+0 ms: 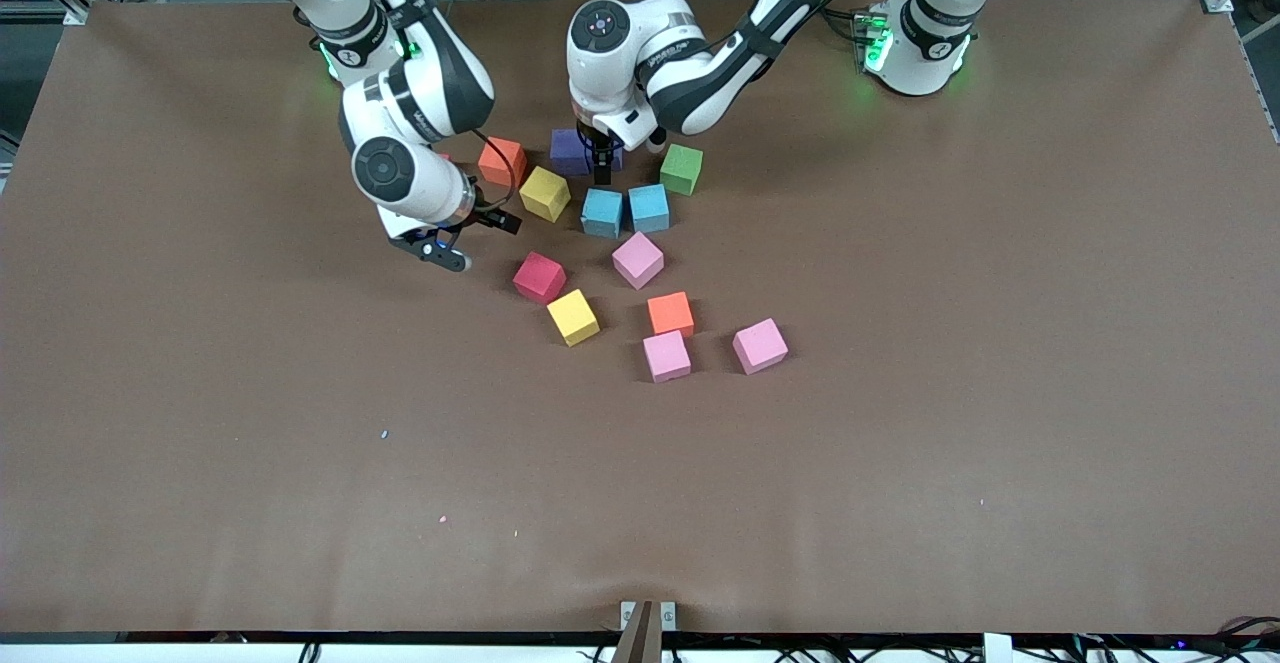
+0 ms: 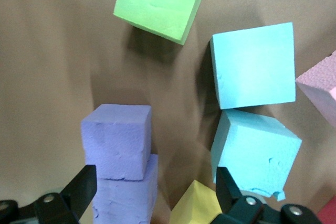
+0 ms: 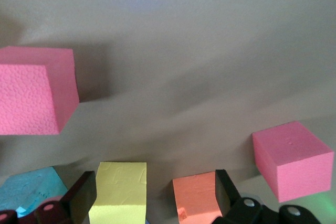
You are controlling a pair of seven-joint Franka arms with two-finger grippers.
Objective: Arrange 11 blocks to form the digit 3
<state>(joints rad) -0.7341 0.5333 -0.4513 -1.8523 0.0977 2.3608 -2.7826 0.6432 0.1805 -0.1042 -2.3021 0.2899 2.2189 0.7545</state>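
Brown table (image 1: 900, 423) under scattered blocks (image 1: 640, 259), left hand (image 2: 155, 192) and right hand (image 3: 155, 198) both released.

Bright even overhead light, soft shadows, wrist views sharp

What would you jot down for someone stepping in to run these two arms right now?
Left gripper: open, empty, low over the purple blocks.
Right gripper: open, empty, beside the yellow block.
Blocks: a loose cluster mid-table, running from the green block down to the pink block nearest the front camera.
Done: no 3 can be read yet.
Left: nearly all the arranging.
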